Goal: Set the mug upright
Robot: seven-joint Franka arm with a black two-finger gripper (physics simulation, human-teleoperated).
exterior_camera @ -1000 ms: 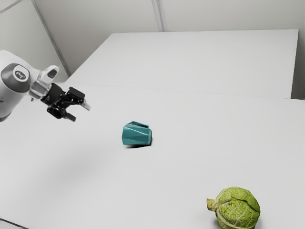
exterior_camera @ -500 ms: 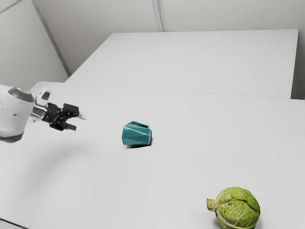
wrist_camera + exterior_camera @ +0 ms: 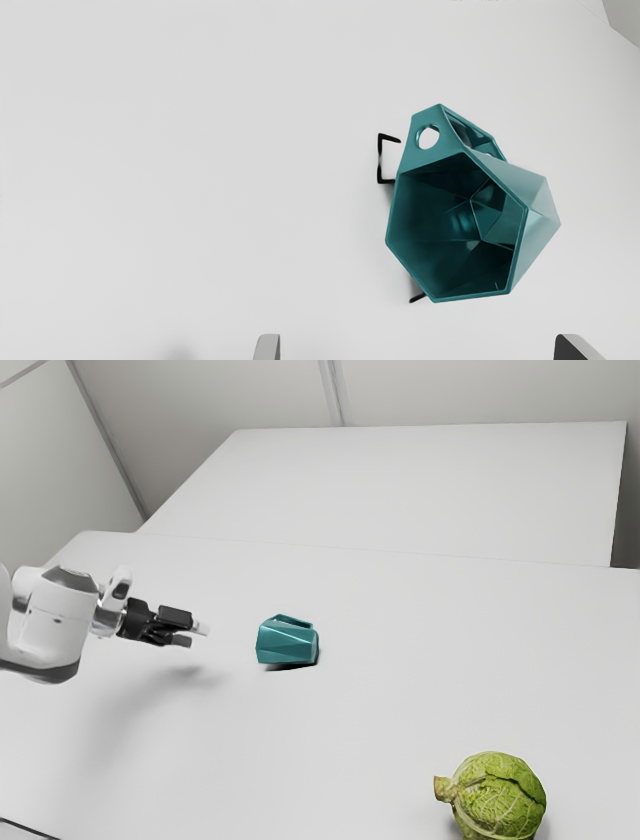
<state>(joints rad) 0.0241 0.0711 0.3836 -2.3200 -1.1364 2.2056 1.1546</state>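
Teal mug [image 3: 287,642] lies on its side, mouth [image 3: 455,230] facing my spread tool [image 3: 193,635]; I judge an off-centre approach could roll it.

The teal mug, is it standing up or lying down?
Lying on its side: the mug rests sideways on the table, its open mouth facing sideways.

The exterior view looks from the arm's side, above the flat white surface [image 3: 350,740], slanting down across it to the teal faceted mug [image 3: 288,645] from well back; the round green leafy cabbage [image 3: 502,797] lies nearer that camera than the mug. The wrist view looks past the tips of the black two-finger pincer [image 3: 194,635], from close by, into the mug's mouth. Both share the mug, those tips and the surface around the mug.
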